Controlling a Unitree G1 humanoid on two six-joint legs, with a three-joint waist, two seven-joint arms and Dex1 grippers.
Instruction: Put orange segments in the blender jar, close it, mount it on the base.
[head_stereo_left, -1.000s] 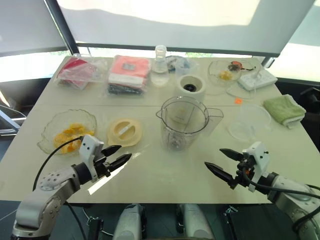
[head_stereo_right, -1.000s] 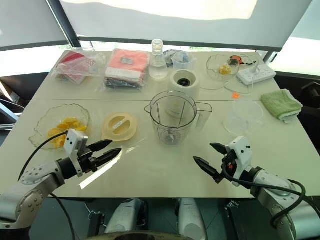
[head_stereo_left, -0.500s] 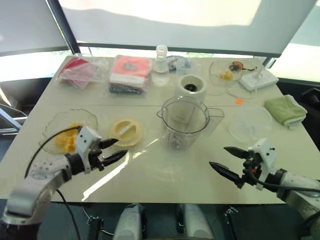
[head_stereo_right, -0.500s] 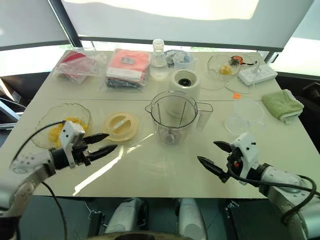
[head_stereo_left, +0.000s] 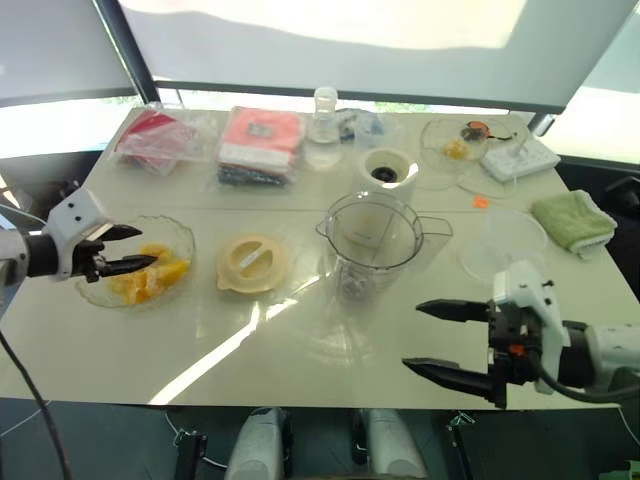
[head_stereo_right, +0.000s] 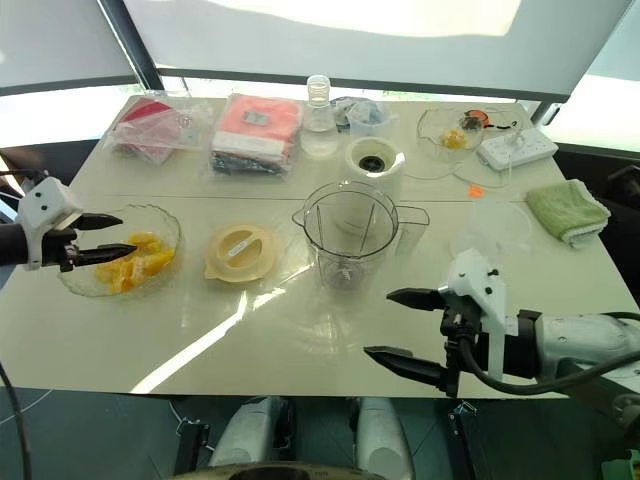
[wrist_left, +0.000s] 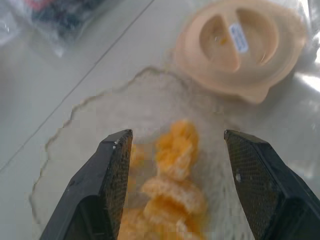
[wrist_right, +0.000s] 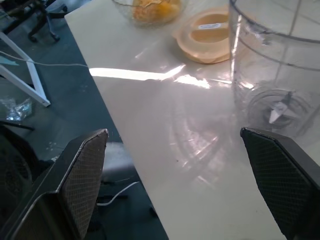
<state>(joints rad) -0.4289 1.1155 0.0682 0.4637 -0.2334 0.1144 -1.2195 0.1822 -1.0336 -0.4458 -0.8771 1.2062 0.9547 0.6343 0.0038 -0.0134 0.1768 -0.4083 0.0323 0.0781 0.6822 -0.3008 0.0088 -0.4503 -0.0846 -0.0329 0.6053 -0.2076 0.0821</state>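
Note:
The orange segments (head_stereo_left: 150, 281) lie in a scalloped clear bowl (head_stereo_left: 183, 243) at the table's left. My left gripper (head_stereo_left: 147, 247) hovers open over that bowl's left side. In the left wrist view its fingers (wrist_left: 107, 190) straddle the segments (wrist_left: 175, 170) from above, apart from them. The clear blender jar (head_stereo_left: 375, 245) stands upright and lidless mid-table, its blade (wrist_right: 277, 111) visible at the bottom. The cream base (head_stereo_left: 385, 172) sits just behind it. My right gripper (head_stereo_left: 411, 336) hangs open and empty near the front edge, in front of and right of the jar.
A flat cream lid (head_stereo_left: 252, 263) lies between bowl and jar. Plastic bags (head_stereo_left: 260, 145) and a small flask (head_stereo_left: 323, 115) line the back. A small dish of scraps (head_stereo_left: 455, 150), a power strip (head_stereo_left: 520, 155), a green cloth (head_stereo_left: 572, 218) and an empty clear bowl (head_stereo_left: 500, 240) sit at the right.
My left gripper swung left and up, from in front of the lid to over the bowl of segments. My right gripper rose, drew back and rolled, its fingers now one above the other. Both stayed open.

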